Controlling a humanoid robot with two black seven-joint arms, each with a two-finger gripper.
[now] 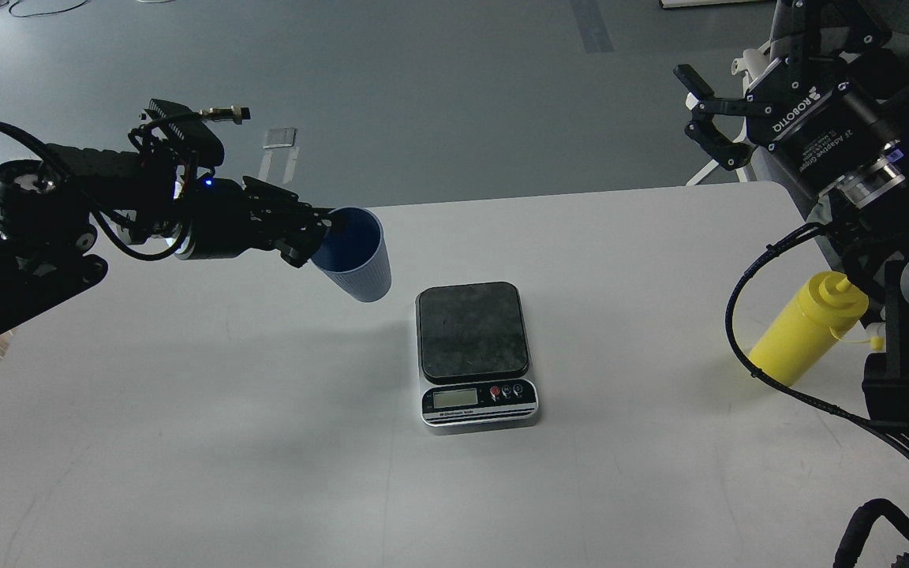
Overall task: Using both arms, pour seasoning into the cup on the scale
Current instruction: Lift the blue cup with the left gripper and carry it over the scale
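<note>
Head view, left gripper pinching ribbed blue cup by its rim, tilted, above table, right gripper spread wide and empty, yellow squeeze bottle upright, dark-topped scale bare.

The left arm reaches toward 3 o'clock, its gripper clamped. The right arm rises at 2 o'clock, its gripper spread wide, holding nothing.

Only clear text is "ROBOTIQ" in white on the right gripper, upper right of the frame, with smaller lettering beside it too tiny to make out. The scale has a small label under its display, unreadable.
</note>
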